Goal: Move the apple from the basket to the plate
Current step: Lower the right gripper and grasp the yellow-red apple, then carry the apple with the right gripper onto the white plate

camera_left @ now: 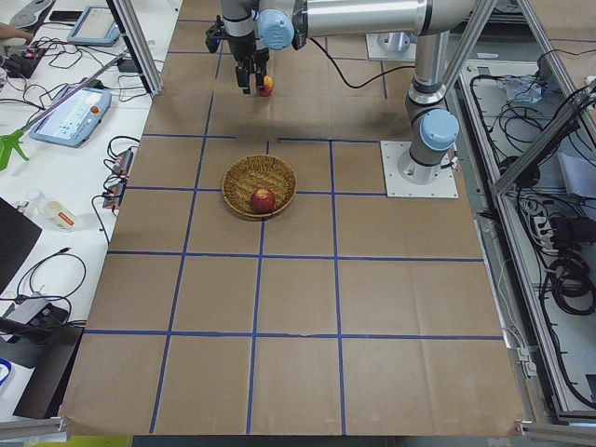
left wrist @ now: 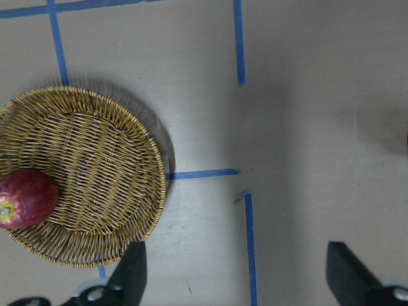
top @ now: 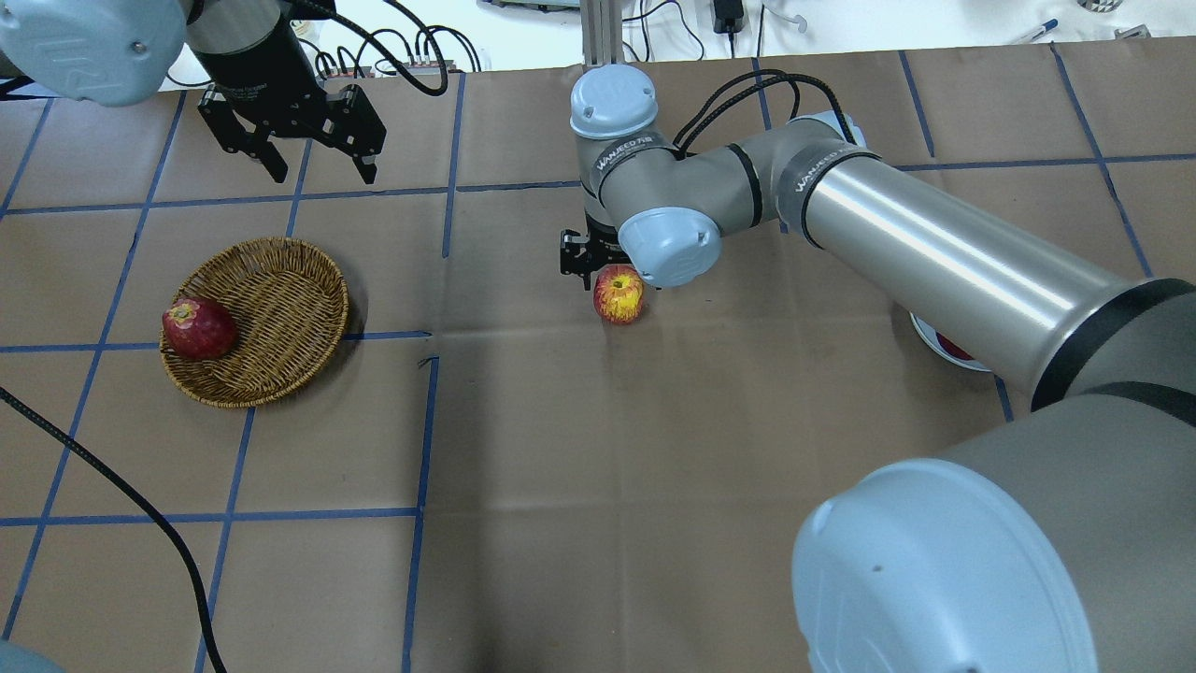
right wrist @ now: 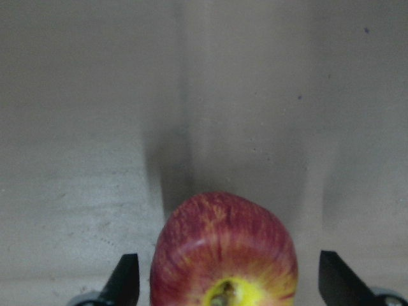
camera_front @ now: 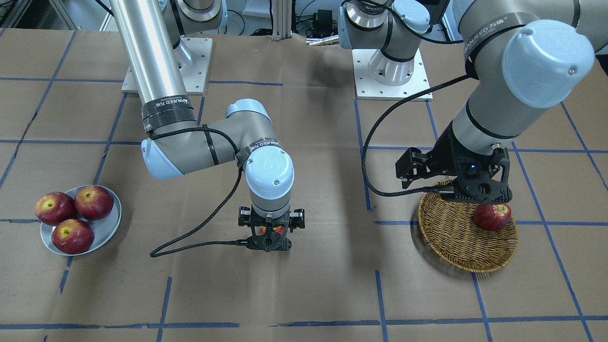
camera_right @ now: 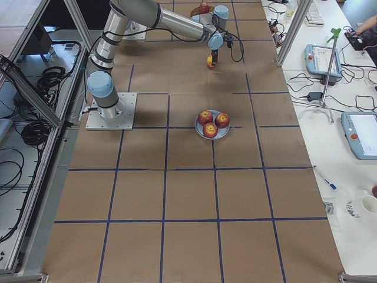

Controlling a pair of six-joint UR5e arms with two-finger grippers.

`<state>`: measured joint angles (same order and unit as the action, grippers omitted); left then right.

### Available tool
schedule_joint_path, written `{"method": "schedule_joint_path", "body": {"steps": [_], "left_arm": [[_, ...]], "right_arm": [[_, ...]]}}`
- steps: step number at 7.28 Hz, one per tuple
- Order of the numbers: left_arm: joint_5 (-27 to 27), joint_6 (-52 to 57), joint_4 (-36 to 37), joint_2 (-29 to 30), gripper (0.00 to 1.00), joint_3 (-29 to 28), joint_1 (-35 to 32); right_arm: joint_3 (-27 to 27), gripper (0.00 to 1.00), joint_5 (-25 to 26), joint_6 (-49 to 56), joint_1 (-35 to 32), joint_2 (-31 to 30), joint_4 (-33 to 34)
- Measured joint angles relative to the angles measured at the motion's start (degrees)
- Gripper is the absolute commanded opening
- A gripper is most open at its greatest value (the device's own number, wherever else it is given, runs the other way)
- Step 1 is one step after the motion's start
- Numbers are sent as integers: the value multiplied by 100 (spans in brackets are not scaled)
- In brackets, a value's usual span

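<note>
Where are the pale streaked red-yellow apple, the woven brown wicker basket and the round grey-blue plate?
Pale streaked apple (top: 619, 295): overhead view, its streaked side.
Brown wicker basket (top: 276, 304): overhead view, woven floor with a dark red apple on it.
Grey-blue plate (camera_front: 107, 227): front-facing view, bare inner surface.

Wicker basket (camera_left: 238, 176) with one dark red apple (camera_left: 264, 199), the pale apple (camera_left: 267, 88) beside the far end effector (camera_left: 252, 82).

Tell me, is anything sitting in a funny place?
Yes. The pale apple seems to sit out on the brown table paper, neither in the basket nor on the plate. The right gripper stands open around it, fingers not touching. A darker apple lies in the basket.
</note>
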<state>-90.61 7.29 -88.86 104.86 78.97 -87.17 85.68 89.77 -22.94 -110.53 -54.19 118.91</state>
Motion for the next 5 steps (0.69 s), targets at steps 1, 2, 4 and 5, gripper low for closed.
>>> {"method": "schedule_joint_path", "body": {"steps": [1, 2, 4, 5], "left_arm": [[0, 0, 0, 7, 99, 3, -1], [0, -2, 0, 14, 99, 3, -1], [0, -2, 2, 29, 99, 3, -1], [2, -1, 6, 35, 99, -1, -1]], "right_arm": [[4, 55, -4, 0, -11, 35, 6], [-3, 47, 1, 4, -10, 45, 8], [-64, 45, -1, 10, 6, 14, 9], [-149, 45, 7, 11, 39, -69, -11]]}}
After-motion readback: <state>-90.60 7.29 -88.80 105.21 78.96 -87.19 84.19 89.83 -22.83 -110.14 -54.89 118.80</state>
